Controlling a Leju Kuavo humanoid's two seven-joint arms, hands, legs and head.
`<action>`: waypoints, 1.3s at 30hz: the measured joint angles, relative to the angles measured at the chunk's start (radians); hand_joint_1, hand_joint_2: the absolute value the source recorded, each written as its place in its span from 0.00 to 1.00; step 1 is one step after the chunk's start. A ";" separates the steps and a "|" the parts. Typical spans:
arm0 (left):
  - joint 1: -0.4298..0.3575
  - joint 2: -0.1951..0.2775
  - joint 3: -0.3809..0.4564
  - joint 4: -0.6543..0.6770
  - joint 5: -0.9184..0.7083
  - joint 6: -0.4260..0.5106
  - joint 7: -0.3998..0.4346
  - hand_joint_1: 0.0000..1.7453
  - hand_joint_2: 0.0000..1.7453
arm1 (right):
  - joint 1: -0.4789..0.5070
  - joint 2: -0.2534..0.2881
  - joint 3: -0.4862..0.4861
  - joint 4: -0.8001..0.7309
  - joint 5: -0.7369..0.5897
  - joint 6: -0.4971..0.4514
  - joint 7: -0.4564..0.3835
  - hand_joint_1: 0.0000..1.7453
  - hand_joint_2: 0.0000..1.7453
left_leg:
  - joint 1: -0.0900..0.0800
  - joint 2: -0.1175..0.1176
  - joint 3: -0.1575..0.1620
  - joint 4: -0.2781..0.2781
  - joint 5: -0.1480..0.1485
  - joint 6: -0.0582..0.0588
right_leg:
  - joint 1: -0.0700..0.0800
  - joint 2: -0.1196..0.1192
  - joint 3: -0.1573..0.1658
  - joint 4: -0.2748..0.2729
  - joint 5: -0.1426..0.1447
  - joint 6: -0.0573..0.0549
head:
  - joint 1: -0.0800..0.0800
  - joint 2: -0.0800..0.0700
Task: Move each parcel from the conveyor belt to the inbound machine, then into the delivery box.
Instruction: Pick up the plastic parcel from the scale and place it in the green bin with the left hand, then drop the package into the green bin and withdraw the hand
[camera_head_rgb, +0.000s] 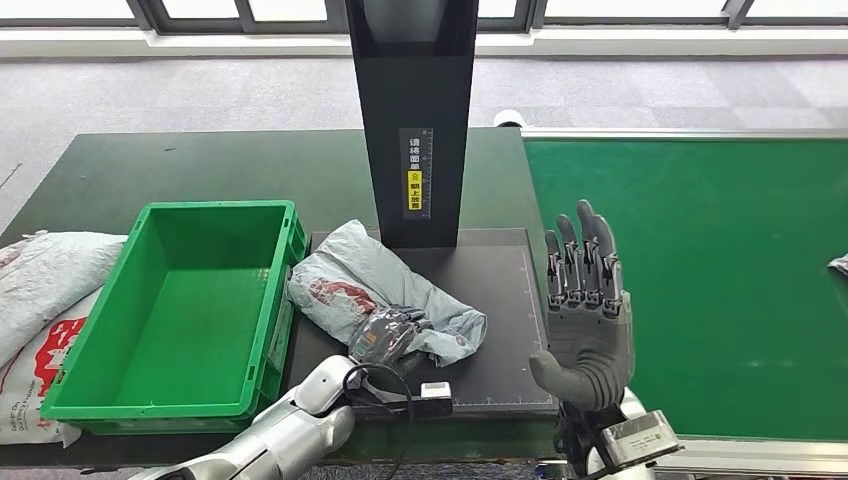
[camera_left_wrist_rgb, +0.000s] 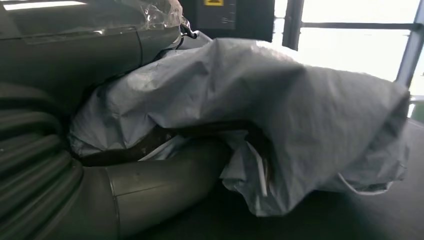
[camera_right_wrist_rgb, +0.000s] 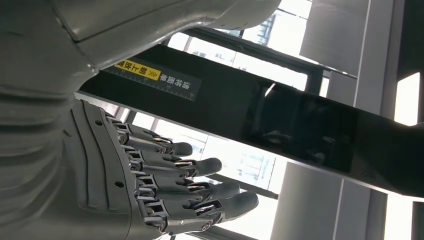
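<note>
One crumpled grey plastic mailer parcel (camera_head_rgb: 385, 295) lies on the black flat inbound machine platform (camera_head_rgb: 500, 330) under its scanner column — gripped by the left hand (camera_head_rgb: 385, 338), likely for transfer into the green plastic delivery crate (camera_head_rgb: 262, 365). The right hand (camera_head_rgb: 585, 310) is held up, fingers extended, holding nothing.

Column label (camera_head_rgb: 416, 172): Chinese characters on the inbound machine (camera_head_rgb: 412, 120), white above yellow; reads 请将面单朝上放置.
Sacks (camera_head_rgb: 40, 330): red print, unreadable.
</note>
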 joint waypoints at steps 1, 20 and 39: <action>0.004 0.002 0.017 -0.006 -0.003 0.003 -0.003 1.00 1.00 | 0.000 -0.001 0.001 0.001 0.000 0.000 0.000 0.00 1.00 | 0.000 0.000 0.000 0.000 0.000 0.000 | 0.000 0.000 0.000 0.000 0.000 0.000 | 0.000 0.000; 0.376 0.004 0.513 -0.903 -0.070 0.039 -0.406 1.00 1.00 | 0.065 -0.012 0.001 -0.020 -0.022 -0.027 -0.002 0.00 1.00 | 0.000 0.003 -0.008 0.000 -0.002 0.000 | 0.000 0.003 -0.010 0.000 -0.001 0.000 | 0.000 0.000; 0.598 0.016 0.699 -1.682 0.755 0.039 -0.490 1.00 1.00 | 0.092 -0.015 0.000 -0.024 -0.006 -0.030 -0.002 0.00 1.00 | 0.001 0.003 -0.007 0.000 -0.002 0.000 | 0.001 0.001 -0.008 0.000 -0.002 0.000 | 0.000 0.000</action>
